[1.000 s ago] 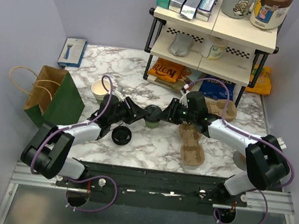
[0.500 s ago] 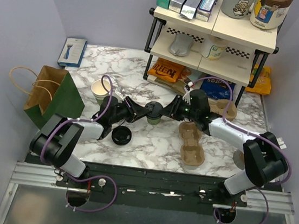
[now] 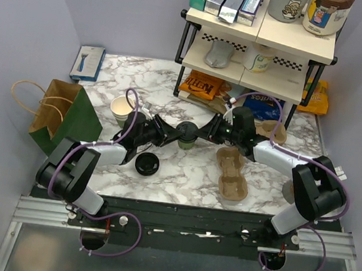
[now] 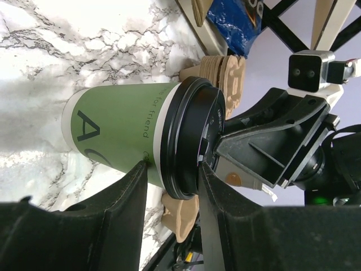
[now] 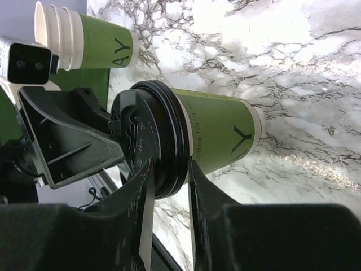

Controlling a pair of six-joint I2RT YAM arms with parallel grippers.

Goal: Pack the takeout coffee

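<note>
Top external: arms reach inward, meeting at cup (image 3: 185,142); left jaws clamp lid's rim, right jaws clamp lid (image 5: 149,135).

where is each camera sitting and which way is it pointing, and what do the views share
Top external: above and behind the arm bases, looking down on the marble table; both arms show, with the left gripper and right gripper on either side of the lidded green cup.
Left wrist: on the left arm, looking along its own fingers at the cup, with the right gripper beyond.
Right wrist: on the right arm, facing the opposite way past its own fingers, with the left gripper beyond.
Shared: all three views show the cup.
</note>
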